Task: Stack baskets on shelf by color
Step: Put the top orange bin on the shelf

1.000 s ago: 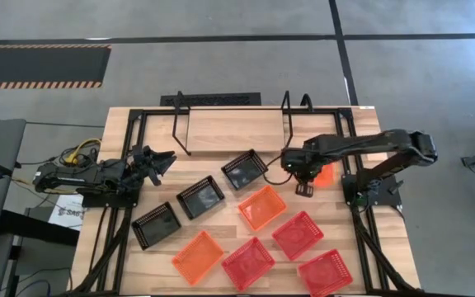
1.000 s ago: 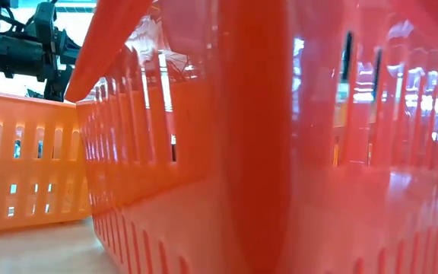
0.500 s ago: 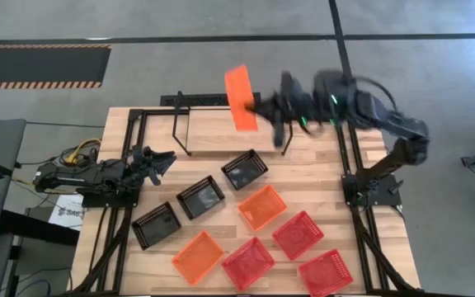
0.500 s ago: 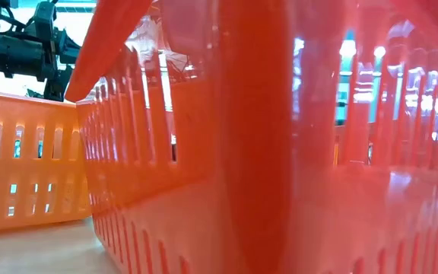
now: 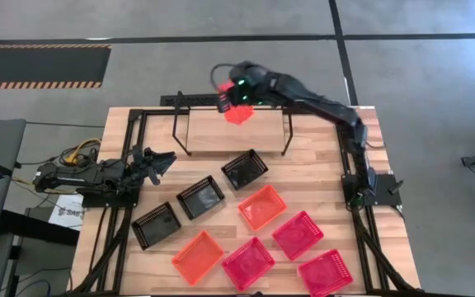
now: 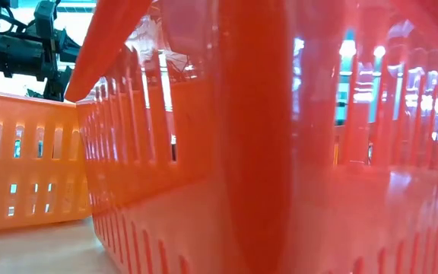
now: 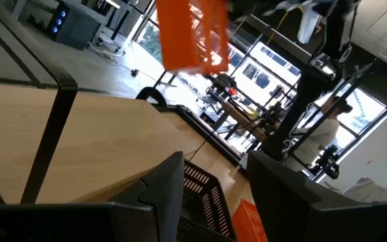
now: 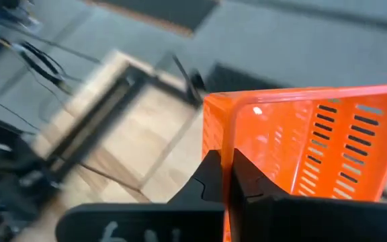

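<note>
From above, we count three black baskets (image 5: 200, 197), three red baskets (image 5: 298, 234) and two orange ones on the table, all empty. A third orange basket (image 5: 237, 111) hangs over the shelf (image 5: 233, 132), pinched by the closed right gripper (image 5: 231, 97). The left gripper (image 5: 159, 161) waits at the table's left side, fingers part open, holding nothing. Low down, we see a red wall blocking most of the view. The right wrist view shows fingers (image 8: 215, 175) clamped on the basket's rim.

high: overhead, whole table (image 5: 221, 153) | low: table-level, against basket (image 6: 280, 152) | wrists: forward
</note>
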